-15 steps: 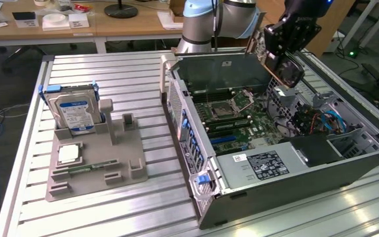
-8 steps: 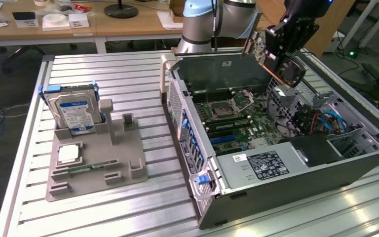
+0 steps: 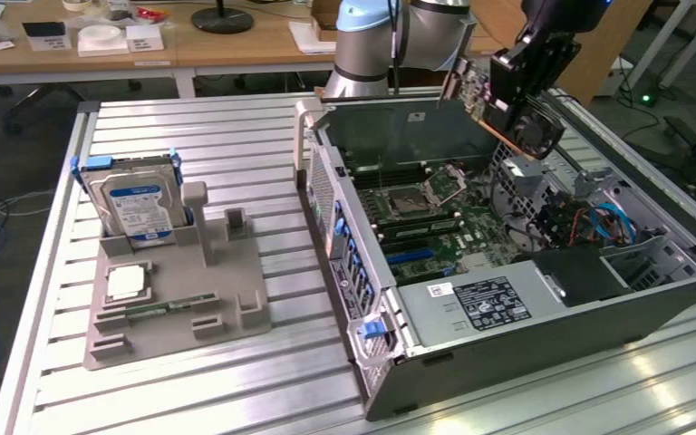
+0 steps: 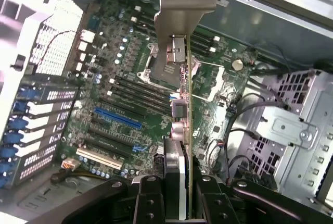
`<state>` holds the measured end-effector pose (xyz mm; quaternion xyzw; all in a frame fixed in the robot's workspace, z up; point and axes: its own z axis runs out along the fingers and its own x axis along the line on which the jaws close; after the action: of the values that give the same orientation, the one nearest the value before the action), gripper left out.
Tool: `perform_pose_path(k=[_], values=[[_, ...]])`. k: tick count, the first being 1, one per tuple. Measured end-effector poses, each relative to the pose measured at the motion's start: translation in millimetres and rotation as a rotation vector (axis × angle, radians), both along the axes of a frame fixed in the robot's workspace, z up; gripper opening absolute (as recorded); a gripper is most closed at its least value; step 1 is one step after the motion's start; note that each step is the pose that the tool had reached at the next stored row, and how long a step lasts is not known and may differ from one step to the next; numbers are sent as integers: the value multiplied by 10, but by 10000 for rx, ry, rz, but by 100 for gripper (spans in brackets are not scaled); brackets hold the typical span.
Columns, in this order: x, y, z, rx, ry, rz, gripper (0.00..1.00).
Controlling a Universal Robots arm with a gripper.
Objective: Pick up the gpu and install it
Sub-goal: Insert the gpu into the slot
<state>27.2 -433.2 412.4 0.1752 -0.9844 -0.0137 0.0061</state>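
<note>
You can read no text here. The black label (image 3: 491, 302) on the power supply (image 3: 442, 319), low beneath the tool (image 3: 511, 107), carries white print too fine to make out. The white sticker (image 3: 440, 290) just beside it is no clearer. The blue label (image 3: 142, 210) on the hard drive (image 3: 124, 181), well apart from the tool, is illegible too.

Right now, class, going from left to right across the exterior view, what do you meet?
The hard drive → processor socket → gpu → blue cables.
</note>
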Motion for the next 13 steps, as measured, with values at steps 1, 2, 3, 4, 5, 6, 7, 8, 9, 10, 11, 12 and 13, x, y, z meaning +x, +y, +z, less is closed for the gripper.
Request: perform_pose_path(k=[1,2,3,4,5,6,7,8,9,10,11,12,13], values=[[-1,0,0,0,0,136,28],[-2,0,0,0,0,260,28],[-2,-1,1,-1,0,387,28],[-2,-1,0,0,0,510,28],[-3,-1,0,0,0,639,28],[-3,-1,0,1,0,786,28],[-3,-1,0,1,-1,926,28],[-4,-1,0,0,0,1074,28],[-4,-1,0,0,-1,1216,28],[-5,-1,0,0,0,1369,28],[-5,-1,0,0,0,1512,28],[-6,-1,0,0,0,1664,28],[-6,-1,0,0,0,1821,28]])
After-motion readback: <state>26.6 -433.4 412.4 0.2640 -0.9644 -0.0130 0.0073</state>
